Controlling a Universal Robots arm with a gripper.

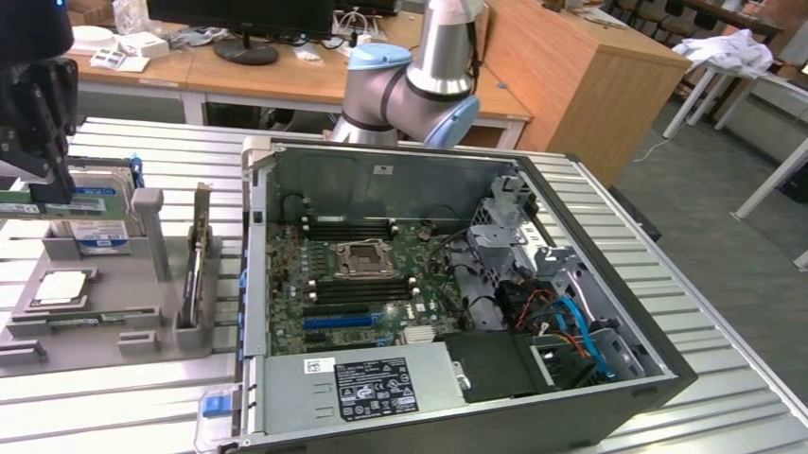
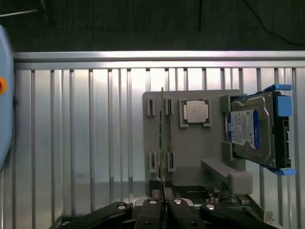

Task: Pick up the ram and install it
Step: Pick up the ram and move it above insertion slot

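Your gripper (image 2: 163,205) pinches the ram (image 2: 162,138) high over the tray (image 2: 190,148), and its long side lies the same way as the slots (image 1: 366,230), well off to the exterior view's left.

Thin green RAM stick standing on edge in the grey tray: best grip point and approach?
Thin green RAM stick: probably pinch the flat faces midway along its free top edge, coming straight down; it stands on edge in slots of the grey tray.
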